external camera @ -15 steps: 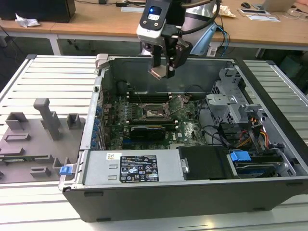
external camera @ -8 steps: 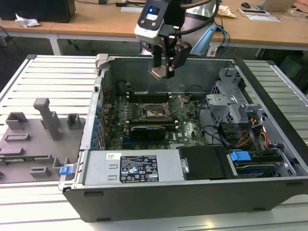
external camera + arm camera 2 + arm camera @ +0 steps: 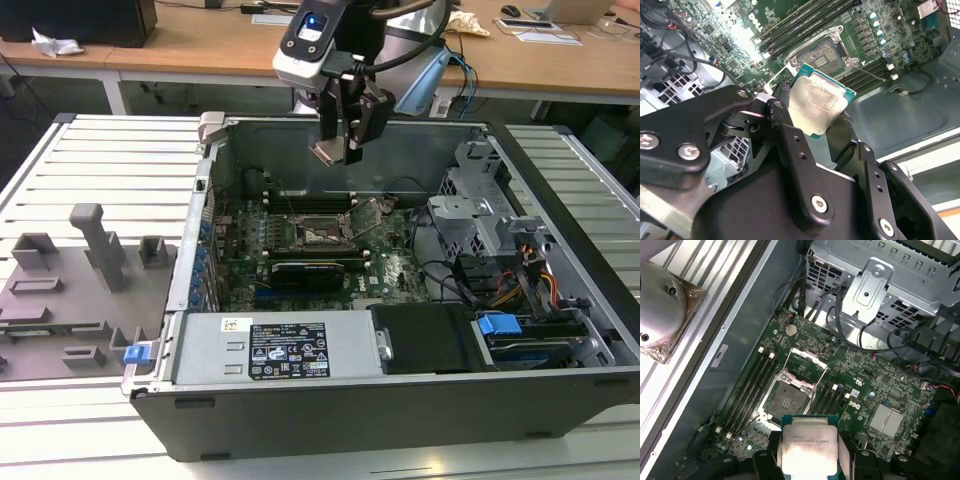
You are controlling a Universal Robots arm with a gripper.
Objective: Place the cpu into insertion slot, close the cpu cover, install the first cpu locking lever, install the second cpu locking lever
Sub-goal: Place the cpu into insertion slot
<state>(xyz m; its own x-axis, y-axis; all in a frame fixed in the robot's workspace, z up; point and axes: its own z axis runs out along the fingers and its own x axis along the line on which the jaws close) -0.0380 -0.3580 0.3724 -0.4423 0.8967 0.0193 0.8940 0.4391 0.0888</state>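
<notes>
Silver-grey chip is clamped by its edges in your jaws, high above the board, well clear of the open socket with its cover flipped up. Square its corners to the socket and come down flat; that socket looks easy to damage.

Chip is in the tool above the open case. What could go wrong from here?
The tool pinches the cpu by its edges well above the insertion slot; a slip might drop it onto the pins. The cpu cover stands raised beside the slot, so the chip could catch it on the way down.
</notes>
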